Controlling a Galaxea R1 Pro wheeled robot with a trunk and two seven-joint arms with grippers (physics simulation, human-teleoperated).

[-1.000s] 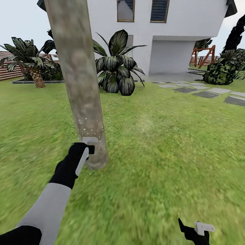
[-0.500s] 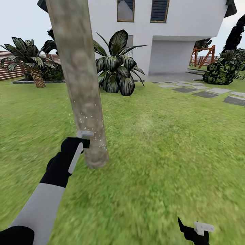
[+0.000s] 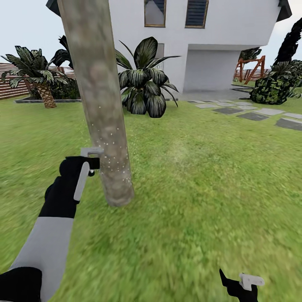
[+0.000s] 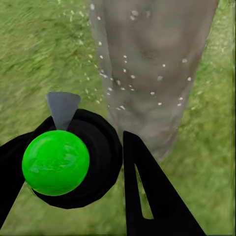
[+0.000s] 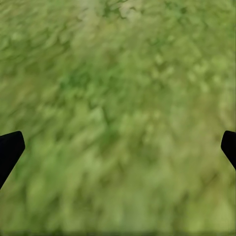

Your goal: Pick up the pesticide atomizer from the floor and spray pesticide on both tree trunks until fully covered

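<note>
The lawn (image 3: 201, 201) spreads wide around me, with the white house (image 3: 218, 42) far ahead and a striped-leaf palm (image 3: 144, 79) in front of it, but the thing that matters is the thick mottled trunk (image 3: 98, 100) rising just right of my left arm. White specks of spray dot its lower part, and in my left wrist view they scatter across the near face of the bark (image 4: 152, 64), while the trunk above that patch looks bare, so I judge this tree only partly covered. My left gripper (image 3: 86, 161) is clamped around the spray bottle (image 4: 69, 157), whose green top shows between my dark fingers (image 4: 147, 191), with the pale trigger head (image 3: 91, 151) aimed at the trunk from just beside it. To do this well, I think I should keep the nozzle pointing square at the bark, sweep slowly upward and then around the sides, and hold close enough that the mist lands on wood rather than drifting onto grass. My right gripper (image 3: 242, 285) hangs low and near at the right, well apart from the tree, its jaws spread wide with nothing but grass (image 5: 118, 118) between them, and I'd leave it idle.
</note>
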